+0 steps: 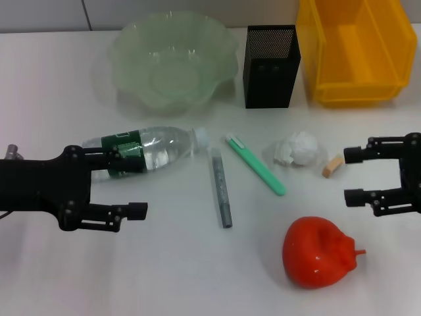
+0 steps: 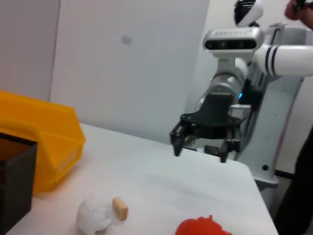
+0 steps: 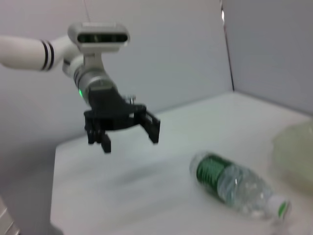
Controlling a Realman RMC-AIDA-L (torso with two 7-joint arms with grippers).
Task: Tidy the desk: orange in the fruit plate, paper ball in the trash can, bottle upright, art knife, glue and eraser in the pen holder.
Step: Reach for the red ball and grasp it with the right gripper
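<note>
You have a white counter (image 1: 197,276) with nothing yet put away. At the back stand the yellow trash can (image 1: 355,49), the pale green fruit plate (image 1: 172,62) with its wavy rim, and the black mesh pen holder (image 1: 271,66) between them; the plate looks bare, while the insides of the other two are only partly in view.

The bottle (image 1: 148,150) lies on its side toward your left, cap pointing to the middle. It looks filled, so expect some weight and a smooth, round, slightly yielding wall; take it across the labelled middle, not the cap. The left tool (image 1: 125,183) hovers spread wide just in front of it, holding nothing.

The orange (image 1: 320,251) sits near the front on your right. It is glossy and lumpy, likely firm but slippery; close across its widest part.

The green art knife (image 1: 255,164) and the grey glue stick (image 1: 221,187) lie side by side in the middle, near each other but apart. Both are thin, stiff and low on the counter, so pinch across the shaft near mid-length.

The paper ball (image 1: 299,149) is light and crushable; a loose pinch should do. The eraser (image 1: 333,165) lies just beside it, tiny and easy to knock away. The right tool (image 1: 350,174) hangs wide apart and empty beside that eraser.
</note>
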